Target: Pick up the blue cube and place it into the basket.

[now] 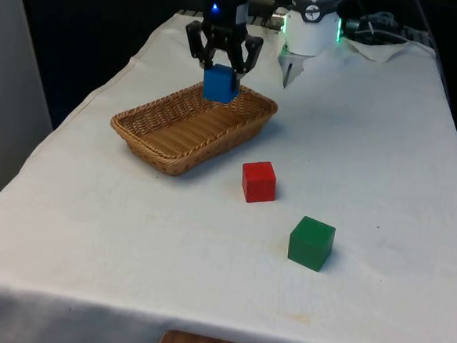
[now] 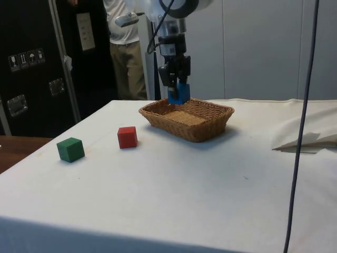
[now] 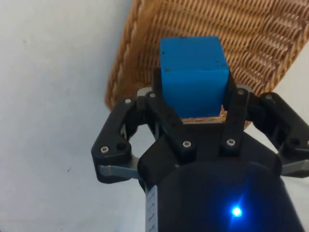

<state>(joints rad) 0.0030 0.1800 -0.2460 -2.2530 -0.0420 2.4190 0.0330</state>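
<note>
My gripper (image 1: 221, 70) is shut on the blue cube (image 1: 220, 84) and holds it in the air just above the far end of the wicker basket (image 1: 149, 134). From the side, the blue cube (image 2: 179, 93) hangs over the basket's rim (image 2: 210, 126) near its far edge, under the gripper (image 2: 176, 84). In the wrist view the blue cube (image 3: 194, 72) sits between the two black fingers (image 3: 161, 104), with the basket's woven wall (image 3: 145, 43) below it.
A red cube (image 1: 258, 181) lies on the cloth close to the basket's near right side. A green cube (image 1: 311, 242) lies further towards the front. A person (image 2: 125, 47) stands behind the table. Crumpled white cloth (image 2: 308, 139) lies at the side view's right.
</note>
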